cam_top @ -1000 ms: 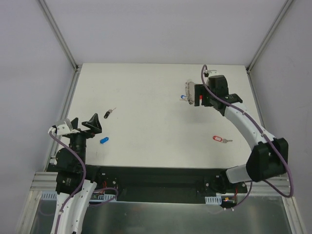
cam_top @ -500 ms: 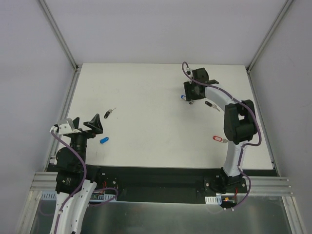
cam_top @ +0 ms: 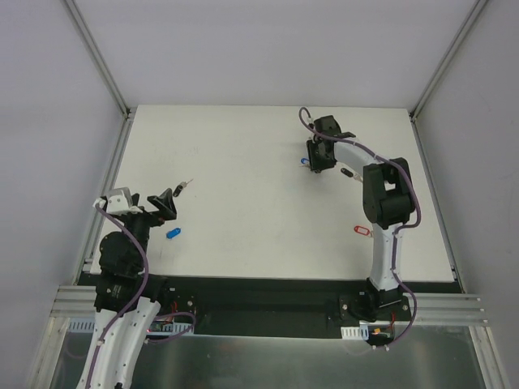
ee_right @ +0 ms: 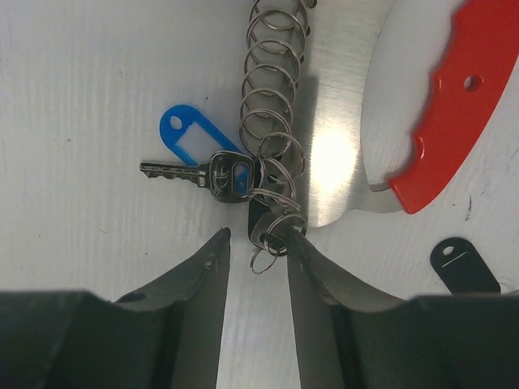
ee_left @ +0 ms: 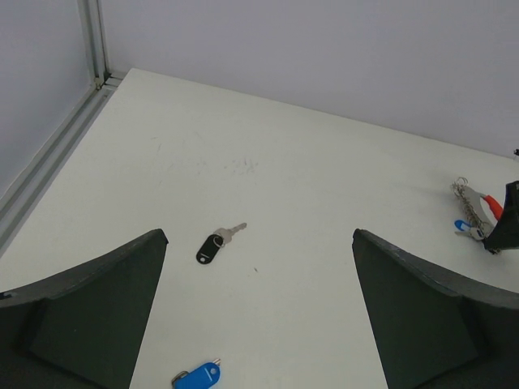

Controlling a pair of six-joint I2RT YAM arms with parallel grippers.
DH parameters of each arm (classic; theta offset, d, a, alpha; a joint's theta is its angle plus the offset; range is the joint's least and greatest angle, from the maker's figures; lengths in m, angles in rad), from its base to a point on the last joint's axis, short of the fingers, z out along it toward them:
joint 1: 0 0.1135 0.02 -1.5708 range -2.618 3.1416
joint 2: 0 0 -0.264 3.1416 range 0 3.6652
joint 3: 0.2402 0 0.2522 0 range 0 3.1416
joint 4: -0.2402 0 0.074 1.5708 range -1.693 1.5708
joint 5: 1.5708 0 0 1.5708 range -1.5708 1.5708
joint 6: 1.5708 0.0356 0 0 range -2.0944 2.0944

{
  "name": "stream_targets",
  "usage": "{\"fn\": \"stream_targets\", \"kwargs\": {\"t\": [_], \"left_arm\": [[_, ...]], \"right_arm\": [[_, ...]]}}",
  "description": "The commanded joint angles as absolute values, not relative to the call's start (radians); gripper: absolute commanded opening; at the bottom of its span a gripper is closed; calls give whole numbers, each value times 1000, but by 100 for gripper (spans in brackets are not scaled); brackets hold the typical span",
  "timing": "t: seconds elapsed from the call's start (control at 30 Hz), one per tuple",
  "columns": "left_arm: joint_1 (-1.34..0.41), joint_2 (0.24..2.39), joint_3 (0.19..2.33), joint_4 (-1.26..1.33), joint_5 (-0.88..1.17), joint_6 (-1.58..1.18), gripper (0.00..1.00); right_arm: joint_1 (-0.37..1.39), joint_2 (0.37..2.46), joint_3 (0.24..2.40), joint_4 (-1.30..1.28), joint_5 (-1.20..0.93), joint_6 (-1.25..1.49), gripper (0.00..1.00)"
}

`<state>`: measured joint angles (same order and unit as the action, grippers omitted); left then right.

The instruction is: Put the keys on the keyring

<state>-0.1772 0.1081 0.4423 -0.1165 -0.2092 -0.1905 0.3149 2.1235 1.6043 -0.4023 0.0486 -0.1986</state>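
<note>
top view: your left gripper hangs wide open at the near left, blue key just beside it and black key farther out. your right gripper is down at the far side. left wrist: the keyring shows far right on the table. right wrist alone shows the fingers narrowed around the chain's end rings. you can't tell if they pinch.

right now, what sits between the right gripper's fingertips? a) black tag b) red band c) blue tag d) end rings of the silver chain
d: the end rings of the silver chain lie in the gap of the right gripper, while the blue tag, black tag and red band lie outside it
</note>
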Motion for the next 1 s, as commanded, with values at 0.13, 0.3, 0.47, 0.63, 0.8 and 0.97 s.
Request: {"fn": "stream_targets", "kwargs": {"t": [0.13, 0.3, 0.47, 0.63, 0.8, 0.97], "left_arm": [[-181, 233, 480, -54, -123, -245, 99], [-181, 348, 531, -3, -81, -258, 99], [-184, 451, 578, 67, -63, -247, 99], [-189, 543, 617, 158, -49, -247, 99], [-210, 666, 640, 281, -66, -209, 99], [-259, 748, 661, 344, -107, -118, 99]], "right_arm": [[321, 2086, 1546, -396, 69, -164, 11], [357, 1959, 1404, -377, 61, -160, 1], [455, 1818, 1186, -396, 48, -91, 1], [616, 1639, 1022, -445, 66, -5, 2], [817, 1522, 1006, -515, 98, 60, 22], [861, 1425, 1068, -598, 115, 48, 43]]}}
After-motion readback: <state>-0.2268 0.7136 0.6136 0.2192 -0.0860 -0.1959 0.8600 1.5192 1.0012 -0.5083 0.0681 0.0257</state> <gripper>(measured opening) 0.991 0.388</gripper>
